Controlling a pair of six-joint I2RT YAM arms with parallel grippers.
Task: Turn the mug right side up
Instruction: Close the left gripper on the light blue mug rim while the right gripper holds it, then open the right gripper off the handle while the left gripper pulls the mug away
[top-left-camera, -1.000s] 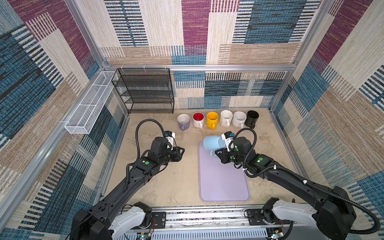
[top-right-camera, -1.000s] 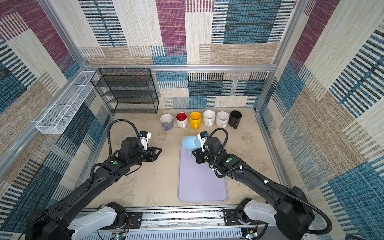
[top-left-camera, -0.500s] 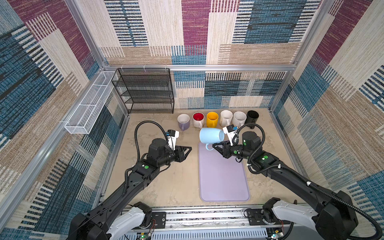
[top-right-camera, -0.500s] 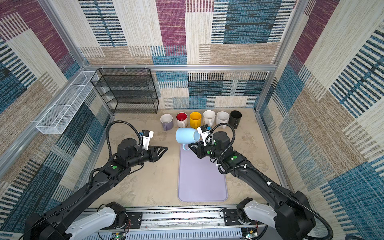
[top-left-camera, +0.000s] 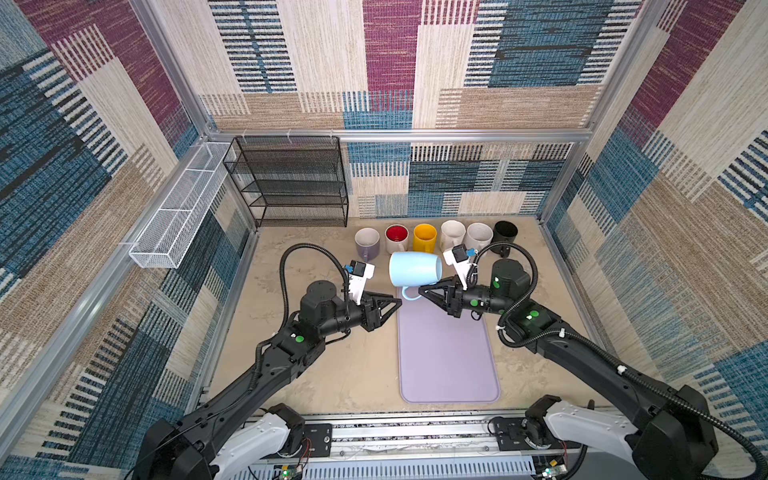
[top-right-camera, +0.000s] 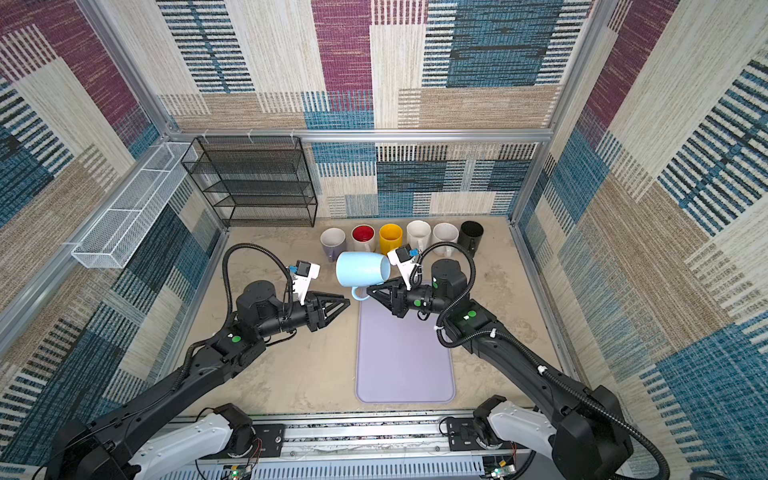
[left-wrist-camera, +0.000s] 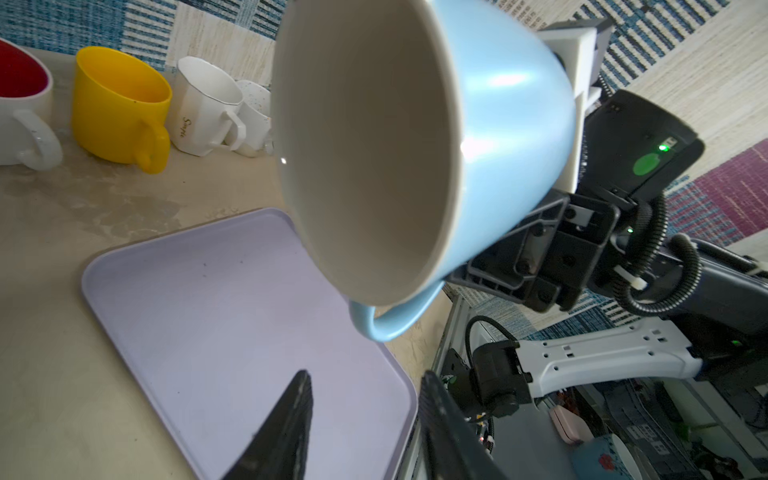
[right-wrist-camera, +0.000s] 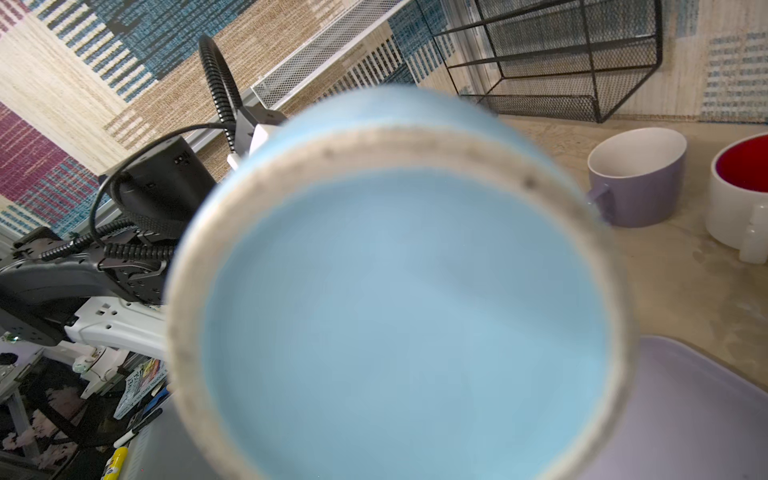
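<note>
The right claw is clamped on the handle of the light blue mug, holding it sideways in the air above the far end of the lilac mat. The left claw, jaws partly apart and empty, points at it from just beside.

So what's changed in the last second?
The right jaws, shut on its handle, raised the light blue ceramic mug higher over the lilac rectangular tray and turned it onto its side, mouth toward the left arm. The left jaws moved in closer. Tray and the row of six mugs stayed put.
</note>
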